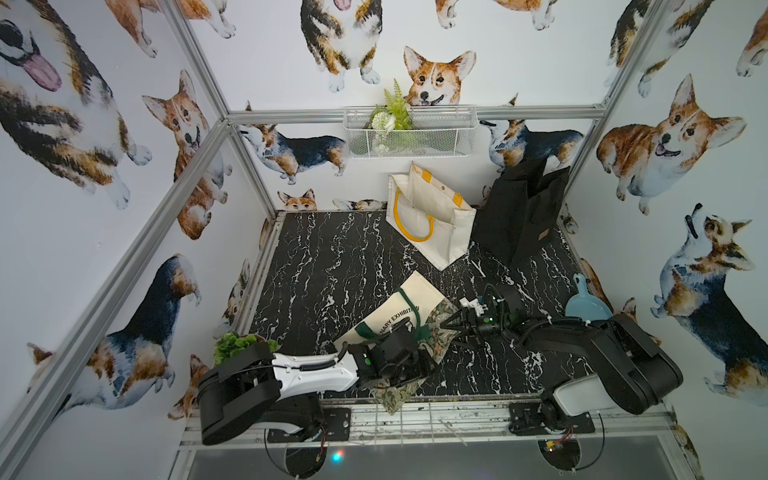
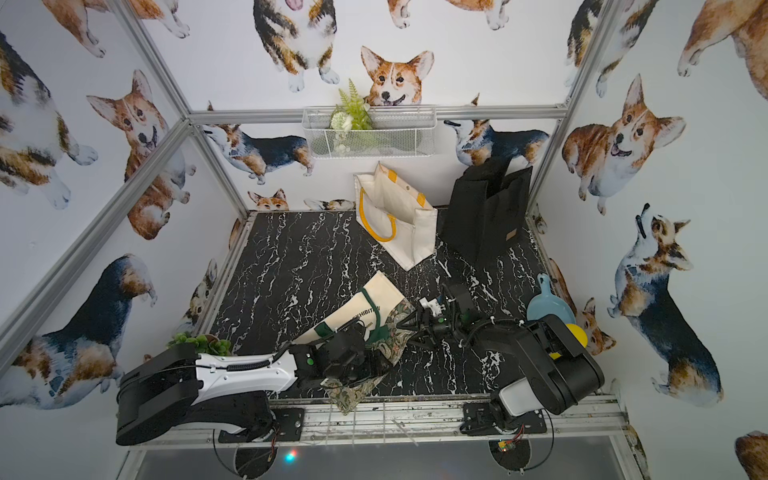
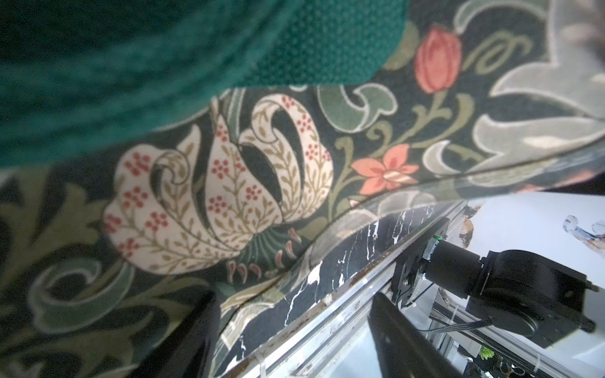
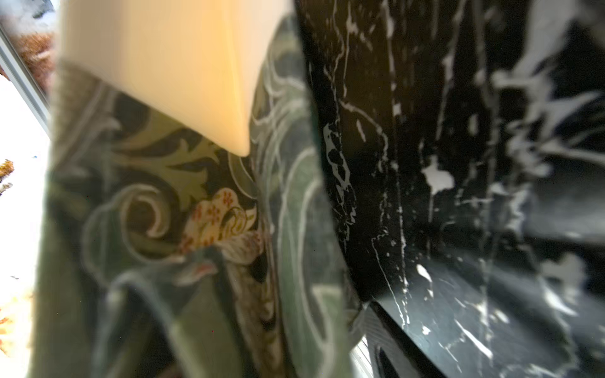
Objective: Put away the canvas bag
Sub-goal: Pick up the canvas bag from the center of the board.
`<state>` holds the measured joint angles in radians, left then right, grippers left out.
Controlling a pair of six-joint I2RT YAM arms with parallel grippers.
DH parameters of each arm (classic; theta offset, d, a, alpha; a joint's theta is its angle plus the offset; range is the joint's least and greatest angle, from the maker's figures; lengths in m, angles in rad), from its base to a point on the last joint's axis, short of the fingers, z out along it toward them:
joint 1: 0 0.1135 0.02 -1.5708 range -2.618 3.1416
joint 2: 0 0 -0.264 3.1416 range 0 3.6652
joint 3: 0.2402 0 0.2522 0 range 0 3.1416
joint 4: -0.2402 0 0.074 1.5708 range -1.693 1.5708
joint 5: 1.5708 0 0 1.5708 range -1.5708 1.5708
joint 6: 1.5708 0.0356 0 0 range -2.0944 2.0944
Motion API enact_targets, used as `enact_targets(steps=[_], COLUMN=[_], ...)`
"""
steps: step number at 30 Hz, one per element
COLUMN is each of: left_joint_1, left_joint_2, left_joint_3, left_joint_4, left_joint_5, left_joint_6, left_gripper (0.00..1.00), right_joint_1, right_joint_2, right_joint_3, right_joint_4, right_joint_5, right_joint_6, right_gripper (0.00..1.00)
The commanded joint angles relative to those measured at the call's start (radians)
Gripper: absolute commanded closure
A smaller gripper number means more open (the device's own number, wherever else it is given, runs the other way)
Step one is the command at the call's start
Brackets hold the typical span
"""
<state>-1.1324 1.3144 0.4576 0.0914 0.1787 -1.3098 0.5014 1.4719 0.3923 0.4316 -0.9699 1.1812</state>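
Well, barely started, I'd say: canvas bag (image 1: 409, 299) lies flat at table front-centre, partly on a floral cloth (image 1: 438, 328), not stowed yet. White tote (image 1: 432, 216) & black bag (image 1: 519, 212) stand open at back, well apart from it. Left gripper (image 3: 289, 296) has fingers spread, nothing pinched; right gripper (image 1: 451, 330) fingers look parted at cloth's edge. Both top views give layout; left wrist shows green strap (image 3: 163, 65) lying over cloth; right wrist too blurred for fingers.

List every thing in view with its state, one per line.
canvas bag, lying down, partly over floral cloth
floral cloth, crumpled, overhanging table front edge
white tote, standing, mouth open
black bag, standing, mouth open
wire basket, hung on wall, holding plants
left tool, open
right tool, open
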Motion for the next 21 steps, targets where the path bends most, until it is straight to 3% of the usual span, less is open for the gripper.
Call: enact_targets(steps=[1,4,7,9,10,12,14,21], left_joint_1=[0.001,0.002,0.002,0.001,0.002,0.002,0.002,0.034], left_joint_2=[0.003,0.001,-0.001,-0.001,0.0,0.002,-0.005,-0.254], left_joint_3=[-0.01,-0.013,-0.016,-0.019,-0.02,-0.018,-0.011,0.059], left_joint_4=[-0.067,-0.067,-0.065,-0.059,-0.055,-0.053,-0.065,-0.312], left_joint_5=[-0.015,-0.016,-0.015,-0.015,-0.014,-0.012,-0.017,-0.144], left_joint_6=[-0.006,-0.008,-0.008,-0.009,-0.011,-0.007,-0.001,0.076], left_gripper=[0.24,0.24,0.25,0.25,0.24,0.24,0.25,0.22], right_joint_1=[0.021,0.021,0.036,0.043,0.043,0.043,0.043,0.043], right_joint_2=[0.014,-0.04,-0.141,-0.185,-0.2,-0.214,-0.218,-0.279], right_joint_3=[0.002,0.064,0.207,0.284,0.304,0.326,0.326,0.272], right_joint_4=[0.033,-0.193,-0.609,-0.768,-0.807,-0.851,-0.855,-0.795], right_joint_5=[-0.009,0.054,0.235,0.343,0.379,0.415,0.415,0.386], right_joint_6=[0.036,-0.092,-0.346,-0.441,-0.462,-0.491,-0.49,-0.409], right_gripper=[0.39,0.47,0.49,0.53,0.58,0.83,1.0,1.0])
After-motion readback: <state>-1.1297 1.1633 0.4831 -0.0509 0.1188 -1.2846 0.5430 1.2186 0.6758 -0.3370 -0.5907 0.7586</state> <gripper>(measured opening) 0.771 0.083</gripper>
